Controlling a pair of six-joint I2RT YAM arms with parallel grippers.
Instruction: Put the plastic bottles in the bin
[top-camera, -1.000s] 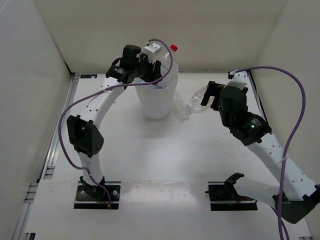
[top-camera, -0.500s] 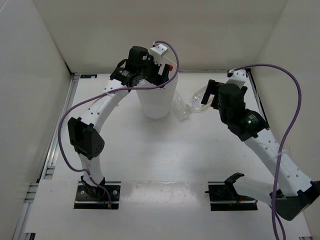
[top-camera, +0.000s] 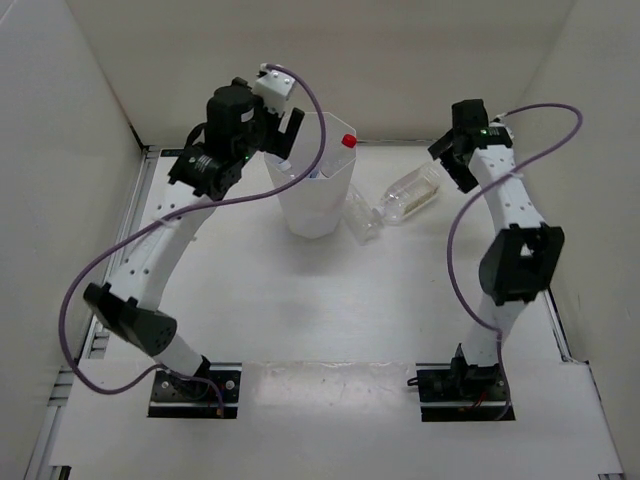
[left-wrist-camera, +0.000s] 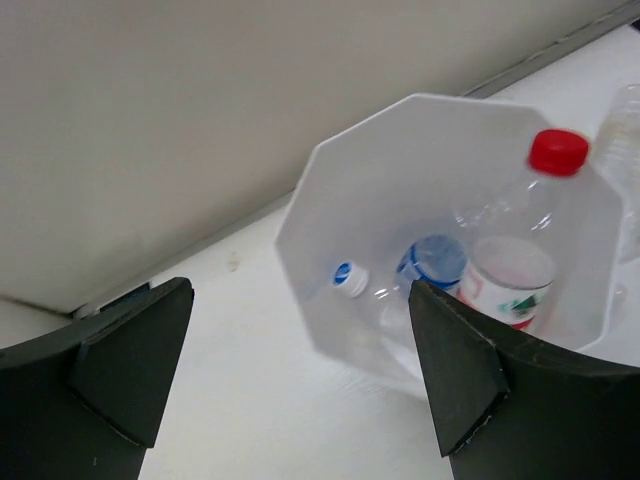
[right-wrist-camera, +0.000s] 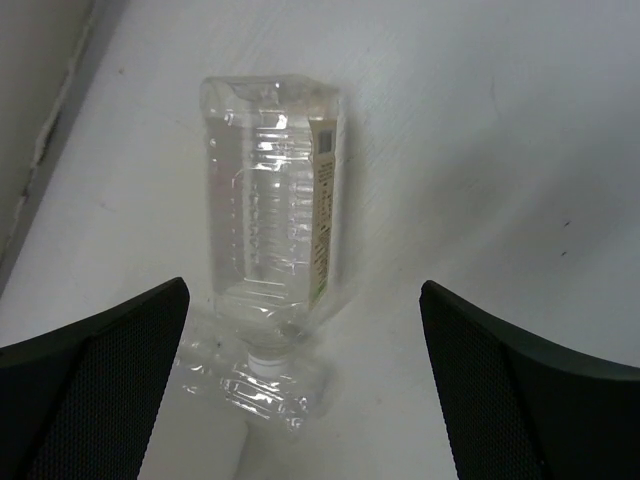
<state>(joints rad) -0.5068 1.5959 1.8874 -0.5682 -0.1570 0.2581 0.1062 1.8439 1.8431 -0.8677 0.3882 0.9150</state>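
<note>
The white faceted bin (top-camera: 305, 222) stands at the back of the table. Inside it a red-capped, red-labelled bottle (left-wrist-camera: 522, 262) stands upright with its cap (top-camera: 348, 141) at the rim. A blue-labelled bottle (left-wrist-camera: 432, 262) lies beside it, and a small blue-and-white cap (left-wrist-camera: 350, 278) shows lower down. My left gripper (top-camera: 282, 135) hangs open and empty over the bin's left rim (left-wrist-camera: 300, 215). Right of the bin, a larger white-capped bottle (top-camera: 412, 192) (right-wrist-camera: 270, 200) and a plain clear bottle (top-camera: 362, 218) (right-wrist-camera: 250, 385) lie on the table. My right gripper (top-camera: 452, 155) (right-wrist-camera: 305, 290) is open above them, holding nothing.
White walls enclose the table at the back and on both sides. A metal rail (top-camera: 120, 270) runs along the left edge. The bin sits close to the back wall (left-wrist-camera: 200, 120). Purple cables loop from both arms.
My left gripper opened and let the red-capped bottle drop into the bin, then drew back to the left. My right arm swung down toward the bottles right of the bin.
</note>
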